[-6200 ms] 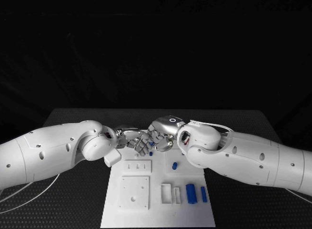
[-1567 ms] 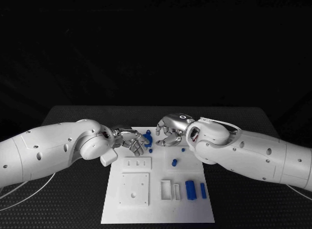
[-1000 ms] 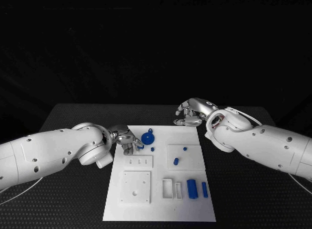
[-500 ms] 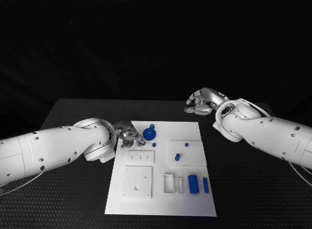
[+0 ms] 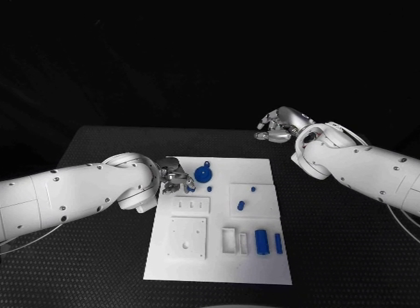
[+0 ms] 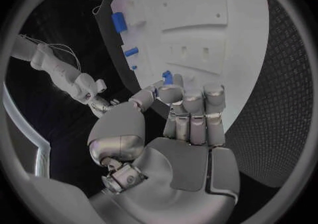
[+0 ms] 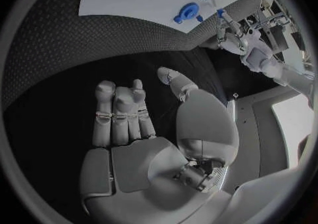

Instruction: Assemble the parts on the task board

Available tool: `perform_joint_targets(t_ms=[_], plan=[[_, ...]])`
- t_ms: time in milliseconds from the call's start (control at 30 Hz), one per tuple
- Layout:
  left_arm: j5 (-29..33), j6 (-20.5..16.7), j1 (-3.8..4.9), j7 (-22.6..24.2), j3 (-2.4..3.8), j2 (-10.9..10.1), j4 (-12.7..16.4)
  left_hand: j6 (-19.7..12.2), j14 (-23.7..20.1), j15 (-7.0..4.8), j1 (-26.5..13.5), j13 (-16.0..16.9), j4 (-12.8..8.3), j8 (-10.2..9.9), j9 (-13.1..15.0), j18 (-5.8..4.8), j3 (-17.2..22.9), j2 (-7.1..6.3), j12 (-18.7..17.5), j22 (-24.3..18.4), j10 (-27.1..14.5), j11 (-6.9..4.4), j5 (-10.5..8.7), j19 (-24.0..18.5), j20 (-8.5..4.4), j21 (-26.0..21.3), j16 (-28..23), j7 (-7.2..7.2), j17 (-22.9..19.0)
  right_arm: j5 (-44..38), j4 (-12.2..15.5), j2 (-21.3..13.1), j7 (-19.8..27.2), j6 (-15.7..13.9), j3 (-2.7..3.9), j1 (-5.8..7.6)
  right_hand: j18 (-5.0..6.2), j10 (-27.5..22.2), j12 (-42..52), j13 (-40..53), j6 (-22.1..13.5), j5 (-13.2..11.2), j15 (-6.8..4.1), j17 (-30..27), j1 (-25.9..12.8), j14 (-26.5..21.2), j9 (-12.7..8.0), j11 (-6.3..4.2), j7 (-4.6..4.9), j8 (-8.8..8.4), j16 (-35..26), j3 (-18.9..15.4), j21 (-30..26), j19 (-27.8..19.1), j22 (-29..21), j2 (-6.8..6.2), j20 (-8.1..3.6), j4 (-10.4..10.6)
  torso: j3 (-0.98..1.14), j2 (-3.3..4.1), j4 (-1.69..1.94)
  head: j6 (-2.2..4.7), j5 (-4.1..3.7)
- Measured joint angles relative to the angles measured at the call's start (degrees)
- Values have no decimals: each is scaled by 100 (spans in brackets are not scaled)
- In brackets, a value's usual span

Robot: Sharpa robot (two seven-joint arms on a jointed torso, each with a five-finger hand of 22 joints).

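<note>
Pinching a small blue part (image 6: 167,77) at its fingertips over the task board's (image 5: 256,269) far left edge, presumably for insertion, the left hand (image 5: 176,179) works alone while the right hand (image 5: 279,126) hangs empty, fingers loosely curled, beyond the board.

Task board (image 5: 217,256) lies mid-table (image 5: 99,147). Left hand (image 5: 176,179) at board's far left edge, pinching a small part (image 6: 167,77). Ring-shaped part (image 5: 203,174) just right of it, on board. Right hand (image 5: 280,125) well apart, beyond board's far right corner, just past table's far edge.
</note>
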Motion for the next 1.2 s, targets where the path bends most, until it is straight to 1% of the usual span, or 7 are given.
perform_joint_targets(t_ms=[167,267,433,500,567,700,1200], plan=[[-63,0,-100,-64,0,10,-2,2,0,0,-59,21,8,8,27,1,8,-1,17,0,-1,-2,55,5,-5,0,26,-2,11,490,-214,95,120,11,0,19,-3,-512,-611,-496,-100,-341,126,-411,0,-626,23,90,100,0,-662,92,-618,-701,-218,0,273,-40,-3,-1,-3,-31,29],[-162,-3,-154,-99,-2,13,17,2,0,0,-65,21,11,9,34,1,11,5,39,-1,-2,-2,81,5,-5,26,26,-3,15,937,-352,142,233,28,-1,33,10,-822,-1167,-1158,-180,-637,318,-899,23,-993,43,199,180,46,-1256,234,-1176,-1193,-477,53,539,-43,-6,2,-3,-40,34],[-387,-7,-221,-134,-2,-1,56,2,0,0,-65,21,12,9,36,1,12,5,39,-1,-4,-3,83,5,-5,26,26,-3,15,1531,-471,195,354,37,-2,73,14,-1001,-1420,-1442,-146,-666,451,-1103,12,-1232,44,257,230,47,-1527,249,-1437,-1452,-594,65,640,-57,-9,5,-3,-44,42],[-480,-8,-239,-143,-2,-8,69,3,0,0,-69,34,12,9,36,1,12,9,57,-1,-4,-3,83,5,-5,26,53,-2,26,1763,-530,224,396,48,-1,80,-111,-1489,-2223,-2088,-244,-572,842,-1592,-98,-1880,45,535,347,47,-2323,440,-2097,-2204,-912,109,815,-43,-9,8,-6,-40,44],[-556,-13,-250,-150,-2,-11,77,4,0,0,-81,39,12,9,33,2,12,20,71,-1,-5,-3,83,5,-5,48,71,-1,30,1974,-581,242,434,59,-1,86,-267,-1468,-2930,-2876,-356,-527,1085,-2147,-108,-2043,70,694,372,47,-3018,501,-2572,-2515,-1221,106,978,-74,-10,9,-7,-42,43],[-693,-22,-286,-164,-2,-15,107,5,1,-1,-112,45,12,-46,4,1,12,25,72,-2,-29,21,75,5,-5,48,71,-1,30,2388,-669,267,520,85,-1,88,-270,-1230,-3621,-3867,-458,-511,1295,-2863,-47,-2147,98,784,391,67,-3828,463,-3077,-2830,-1552,167,1160,-125,-9,9,-8,-69,26],[-989,-21,-396,-183,4,-39,198,26,18,-18,-161,44,43,-180,-133,25,69,-18,105,-3,-50,41,7,3,-2,92,71,-22,34,3280,-832,348,762,227,-1,96,-264,-927,-4141,-4979,-498,-511,1421,-3629,76,-2130,57,823,414,96,-4348,338,-3456,-3037,-1715,290,1354,-168,-16,5,1,-153,-4]])
